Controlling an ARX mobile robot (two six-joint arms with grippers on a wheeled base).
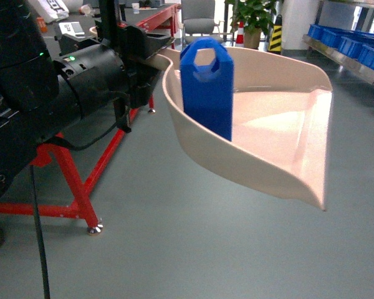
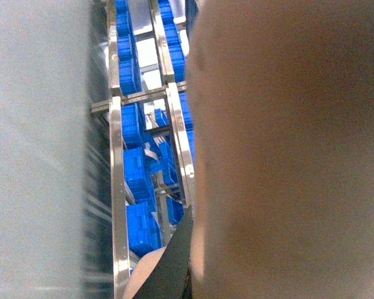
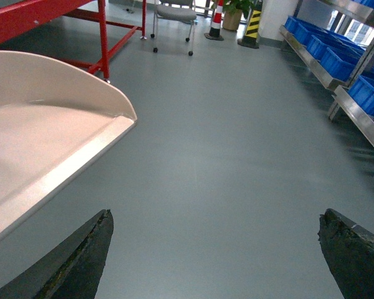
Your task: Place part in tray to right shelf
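Note:
The cream tray (image 1: 280,134) hangs in the air above the grey floor, and the blue part (image 1: 207,87) stands upright inside it against its back wall. My left gripper (image 1: 140,59) is shut on the tray's handle at the upper left. In the left wrist view the tray's underside (image 2: 287,156) fills the right half, with one black finger (image 2: 174,261) pressed against it. The right gripper (image 3: 215,218) is open with only floor between its fingers; the tray's lip (image 3: 62,162) lies to its left. The right shelf (image 1: 352,63) runs along the far right, well away from the tray.
Blue crates (image 1: 355,45) sit on the steel shelf (image 3: 315,67). A red-framed table (image 1: 81,180) stands at the left. Far back are a grey chair (image 3: 174,14), a potted plant (image 1: 255,15) and a striped post (image 1: 276,34).

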